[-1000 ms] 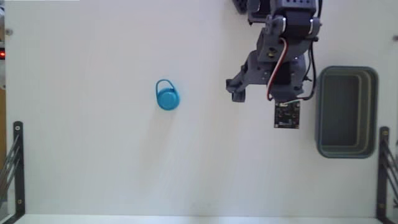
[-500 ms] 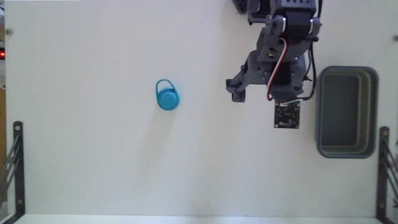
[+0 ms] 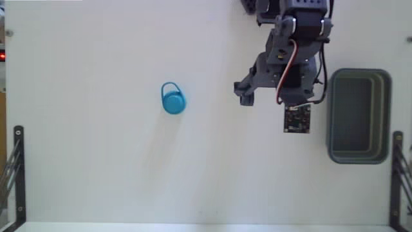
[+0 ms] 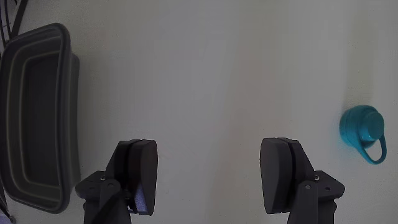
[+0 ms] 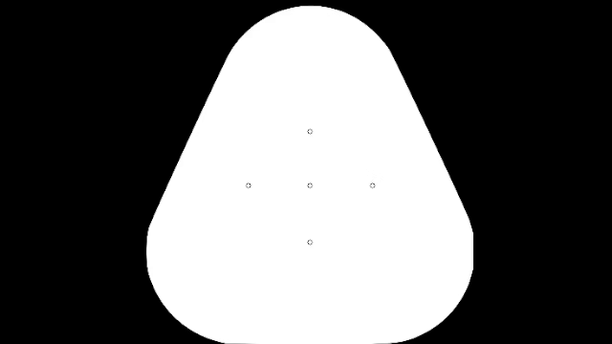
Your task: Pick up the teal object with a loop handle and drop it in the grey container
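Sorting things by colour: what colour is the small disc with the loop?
Teal-blue; the disc shows best in the fixed view.

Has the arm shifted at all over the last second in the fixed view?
No. The gripper sits at the same spot relative to the grey container and the teal object; nothing on the table has shifted.

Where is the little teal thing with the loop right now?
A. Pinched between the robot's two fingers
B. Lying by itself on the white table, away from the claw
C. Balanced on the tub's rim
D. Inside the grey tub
B. In the fixed view the teal object lies alone on the table, well left of the open gripper and far from the grey tub.
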Robot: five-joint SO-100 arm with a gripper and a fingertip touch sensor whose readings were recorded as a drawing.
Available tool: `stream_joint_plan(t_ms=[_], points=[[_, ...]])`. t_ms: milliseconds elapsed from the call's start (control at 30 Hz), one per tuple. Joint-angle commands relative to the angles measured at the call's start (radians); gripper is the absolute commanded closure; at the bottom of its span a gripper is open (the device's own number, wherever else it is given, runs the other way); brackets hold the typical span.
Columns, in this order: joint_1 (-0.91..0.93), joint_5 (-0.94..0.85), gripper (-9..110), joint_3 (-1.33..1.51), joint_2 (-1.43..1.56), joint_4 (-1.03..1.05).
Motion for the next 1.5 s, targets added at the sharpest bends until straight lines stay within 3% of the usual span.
stream_joint_plan(t_ms=[0, 467, 1467], points=[[0.003, 0.005, -9, 0.005, 0.043, -0.004], [0.034, 0.005, -9, 0.005, 0.043, -0.004], [0.439, 0.005, -9, 0.005, 0.043, -0.004]])
